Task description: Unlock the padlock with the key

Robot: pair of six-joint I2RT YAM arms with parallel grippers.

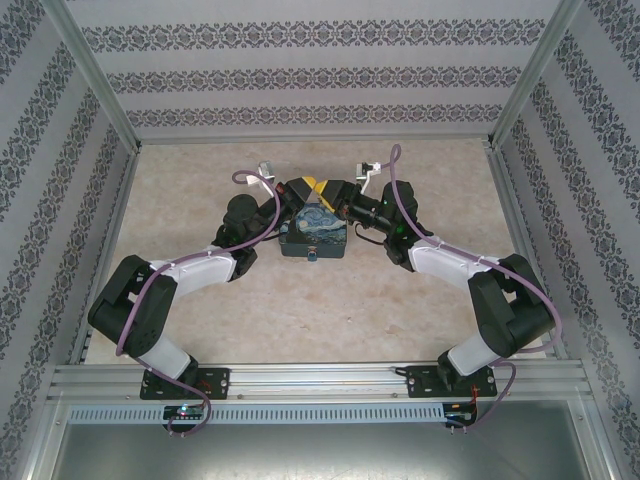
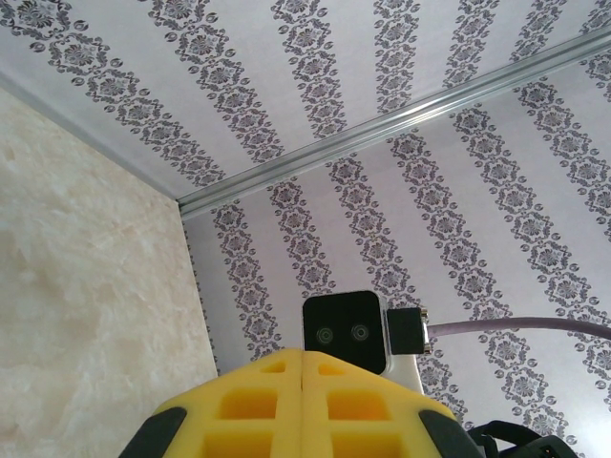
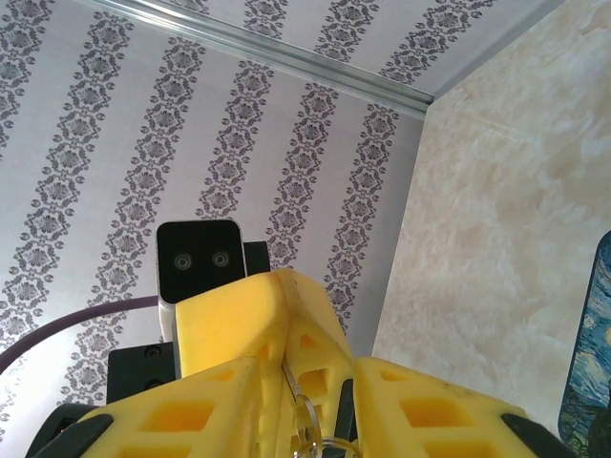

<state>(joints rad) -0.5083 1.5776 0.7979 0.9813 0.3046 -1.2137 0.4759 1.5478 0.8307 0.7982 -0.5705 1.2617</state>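
Note:
My left gripper (image 1: pixel 305 188) and right gripper (image 1: pixel 332 190) meet tip to tip above the far edge of the blue starry-night tin (image 1: pixel 315 228). In the left wrist view the left gripper (image 2: pixel 303 361) has its yellow fingers pressed flat together. In the right wrist view those shut left fingers (image 3: pixel 239 315) pinch a thin metal key (image 3: pixel 291 377), and a key ring (image 3: pixel 307 422) hangs below it. My right gripper (image 3: pixel 305 386) stands with its jaws apart on either side of the key ring and the left fingertips. The padlock (image 1: pixel 312 256) is a tiny blue piece at the tin's near side.
Patterned walls with metal rails close in the beige table (image 1: pixel 400 310) on three sides. The tin's edge (image 3: pixel 592 353) shows at the right of the right wrist view. Each wrist view shows the other arm's camera block (image 2: pixel 346 331) (image 3: pixel 198 258) close by.

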